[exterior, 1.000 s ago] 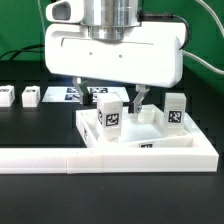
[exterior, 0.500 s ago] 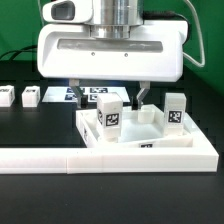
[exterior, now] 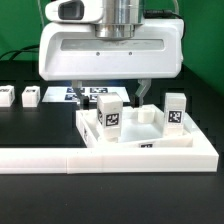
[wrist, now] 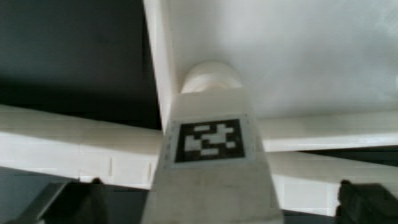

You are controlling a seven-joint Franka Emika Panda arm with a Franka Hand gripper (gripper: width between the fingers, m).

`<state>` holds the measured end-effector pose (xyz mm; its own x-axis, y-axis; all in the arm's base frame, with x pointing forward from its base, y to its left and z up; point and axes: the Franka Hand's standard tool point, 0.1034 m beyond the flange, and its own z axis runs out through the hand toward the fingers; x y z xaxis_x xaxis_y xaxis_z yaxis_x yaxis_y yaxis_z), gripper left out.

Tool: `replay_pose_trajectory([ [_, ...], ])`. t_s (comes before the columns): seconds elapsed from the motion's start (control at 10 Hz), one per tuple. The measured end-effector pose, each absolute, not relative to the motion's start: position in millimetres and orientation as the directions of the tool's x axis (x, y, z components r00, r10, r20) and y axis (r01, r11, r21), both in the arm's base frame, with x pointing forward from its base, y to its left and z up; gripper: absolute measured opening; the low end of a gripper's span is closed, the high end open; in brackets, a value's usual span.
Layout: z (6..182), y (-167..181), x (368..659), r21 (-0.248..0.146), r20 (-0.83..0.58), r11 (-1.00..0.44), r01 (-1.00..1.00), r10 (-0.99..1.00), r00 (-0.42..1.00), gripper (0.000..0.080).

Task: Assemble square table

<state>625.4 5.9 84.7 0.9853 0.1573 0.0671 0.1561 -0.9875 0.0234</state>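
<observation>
Black table holds tabletop; gripper, jaws wide, hovers over leg.

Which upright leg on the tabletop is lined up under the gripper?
The leg at the exterior view's left; the rightmost leg stands clear of the gripper.

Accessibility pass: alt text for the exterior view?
An open white gripper hangs over a white square tabletop, fingers apart above an upright tagged leg. A second leg stands at the exterior view's right; loose legs lie on the table.
</observation>
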Motion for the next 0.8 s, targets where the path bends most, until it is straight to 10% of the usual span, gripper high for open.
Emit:
replay_pose_trajectory([
  [0.2,84.5,4.8,625.1,0.024,0.067,-0.988,0.153,0.155,0.986,0.0622],
  [0.4,84.4,4.8,625.0,0.024,0.066,-0.988,0.153,0.154,0.986,0.0286],
  [0.8,83.8,-0.6,624.6,0.027,0.094,-0.994,0.105,0.107,0.99,0.0289],
])
